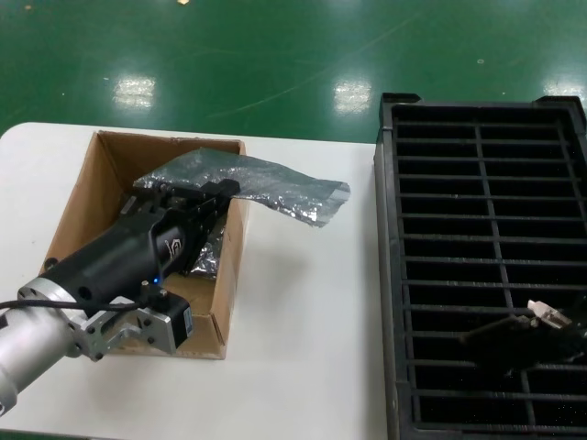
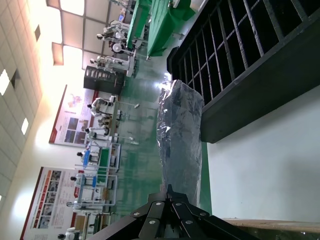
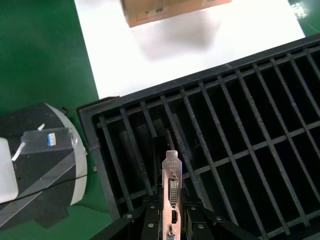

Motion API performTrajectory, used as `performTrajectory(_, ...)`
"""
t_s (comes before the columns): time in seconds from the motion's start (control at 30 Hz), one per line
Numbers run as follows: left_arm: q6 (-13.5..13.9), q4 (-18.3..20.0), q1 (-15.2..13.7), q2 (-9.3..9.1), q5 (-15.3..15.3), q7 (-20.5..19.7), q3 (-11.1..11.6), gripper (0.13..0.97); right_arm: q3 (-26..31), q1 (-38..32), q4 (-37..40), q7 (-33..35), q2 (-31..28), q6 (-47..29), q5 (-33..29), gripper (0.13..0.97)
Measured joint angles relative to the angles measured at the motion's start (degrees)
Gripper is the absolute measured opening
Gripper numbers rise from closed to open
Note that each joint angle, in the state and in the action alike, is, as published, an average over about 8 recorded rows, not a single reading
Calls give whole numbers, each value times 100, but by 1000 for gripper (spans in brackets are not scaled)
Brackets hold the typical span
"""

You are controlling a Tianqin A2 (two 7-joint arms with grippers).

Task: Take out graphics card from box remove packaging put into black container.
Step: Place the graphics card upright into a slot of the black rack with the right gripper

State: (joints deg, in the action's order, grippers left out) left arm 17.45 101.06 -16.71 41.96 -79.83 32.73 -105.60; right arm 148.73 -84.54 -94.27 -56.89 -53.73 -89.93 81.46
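Black slotted plastic fills the right side of the head view: the black container (image 1: 483, 266), the largest thing on the white surface (image 1: 303, 302), with a rigid grid of narrow slots either side of a central divider. At the left of that view sits the brown cardboard box (image 1: 96, 197), light and open-topped. Rising from it toward the centre is the packaging (image 1: 275, 188), a crinkled silver bag that looks slippery and limp, flat and empty; it is best pinched at one end so that it hangs free. The left claw (image 1: 188, 197) is closed on the bag's near end over the box, and its wrist view shows the bag (image 2: 180, 135) stretching away from the jaws. Smallest is the graphics card (image 3: 171, 195), a thin stiff board, probably light and fragile on its faces, safest held by its edges or by the metal bracket. The right claw (image 3: 170, 220) grips it from both sides, bracket up, over a slot at the lower right of the head view, where the claw (image 1: 537, 335) appears dark against the tray.
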Motion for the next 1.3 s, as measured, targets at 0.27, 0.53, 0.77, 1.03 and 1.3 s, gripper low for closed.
performTrajectory(0.27, 0, 0, 0, 0, 0, 0, 0, 139, 471, -264, -46, -25, 119, -1, 37, 188)
performTrajectory(0.53, 0, 0, 0, 0, 0, 0, 0, 139, 731, -427, -125, -51, 193, -1, 76, 188)
performTrajectory(0.77, 0, 0, 0, 0, 0, 0, 0, 139, 823, -514, -228, -69, 209, 1, 62, 188)
performTrajectory(1.03, 0, 0, 0, 0, 0, 0, 0, 139, 762, -618, -510, -106, 122, 0, 91, 188)
performTrajectory(1.3, 0, 0, 0, 0, 0, 0, 0, 139, 746, -666, -698, -84, 62, -1, 147, 188)
